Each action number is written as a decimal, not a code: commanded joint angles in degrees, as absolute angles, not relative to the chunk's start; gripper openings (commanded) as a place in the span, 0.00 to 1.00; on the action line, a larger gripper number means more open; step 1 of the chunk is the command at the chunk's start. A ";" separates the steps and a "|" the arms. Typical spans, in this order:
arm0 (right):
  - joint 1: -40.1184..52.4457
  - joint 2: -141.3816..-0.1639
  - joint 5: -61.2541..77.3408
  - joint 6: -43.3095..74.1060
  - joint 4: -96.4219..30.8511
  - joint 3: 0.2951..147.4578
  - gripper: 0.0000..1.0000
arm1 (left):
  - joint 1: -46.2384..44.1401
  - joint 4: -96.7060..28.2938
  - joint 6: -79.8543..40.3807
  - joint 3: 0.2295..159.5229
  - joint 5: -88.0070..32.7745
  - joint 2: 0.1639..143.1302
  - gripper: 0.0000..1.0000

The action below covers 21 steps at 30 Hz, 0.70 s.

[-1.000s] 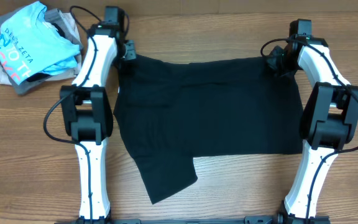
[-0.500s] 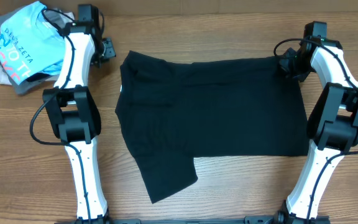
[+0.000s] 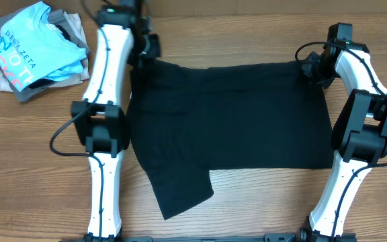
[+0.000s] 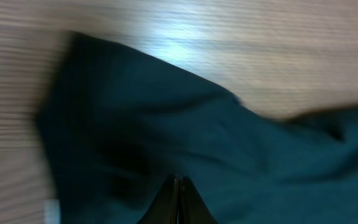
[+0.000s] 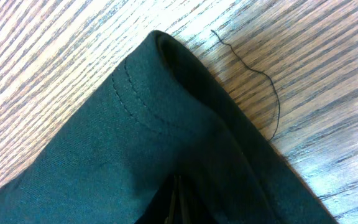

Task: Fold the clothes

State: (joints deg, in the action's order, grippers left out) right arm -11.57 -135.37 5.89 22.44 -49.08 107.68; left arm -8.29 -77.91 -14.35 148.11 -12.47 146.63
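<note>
Fabric lay closest to the arm bases: one sleeve (image 3: 180,191) of the black garment (image 3: 234,114) stuck out toward the near edge of the wooden table (image 3: 261,208), slanting off to the right. Beyond it the body of the garment was spread nearly flat across the middle of the table, between the two arms, with shallow wrinkles on its left half.

At the far right corner the right gripper (image 5: 178,183) had its fingers pressed together right at the stitched hem, where the cloth was turned over on itself. A loose thread (image 5: 260,81) trailed onto the wood beside it. At the far left corner the left gripper (image 4: 178,182) was over dark cloth, its fingers also pressed together. That wrist view was blurred. For neither pincer could I tell whether any cloth was caught between the tips.

Judging by how it lay, the garment looked thin, light and limp. It would probably sag from any single hold, slide easily on the smooth wood, and take no harm from a firm pinch. The doubled hem at the far corners seemed the best place to grip, one corner per arm, so the edge would travel level.

Farthest off, at the far left, a light blue tee (image 3: 25,47) sat on a grey garment (image 3: 24,93), apart from the black one.
</note>
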 commanded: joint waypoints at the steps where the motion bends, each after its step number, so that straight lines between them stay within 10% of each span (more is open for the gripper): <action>1: -11.90 -136.62 2.22 22.11 -48.97 107.07 0.04 | -10.13 -76.93 -12.32 144.51 -13.28 146.89 0.04; 21: -11.86 -136.62 2.57 22.09 -49.69 107.07 0.04 | -5.74 -68.29 -15.09 126.65 -1.48 146.91 0.04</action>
State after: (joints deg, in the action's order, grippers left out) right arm -11.57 -135.37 5.89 22.44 -49.10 107.68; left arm -9.47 -67.99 -13.47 129.51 -8.95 146.19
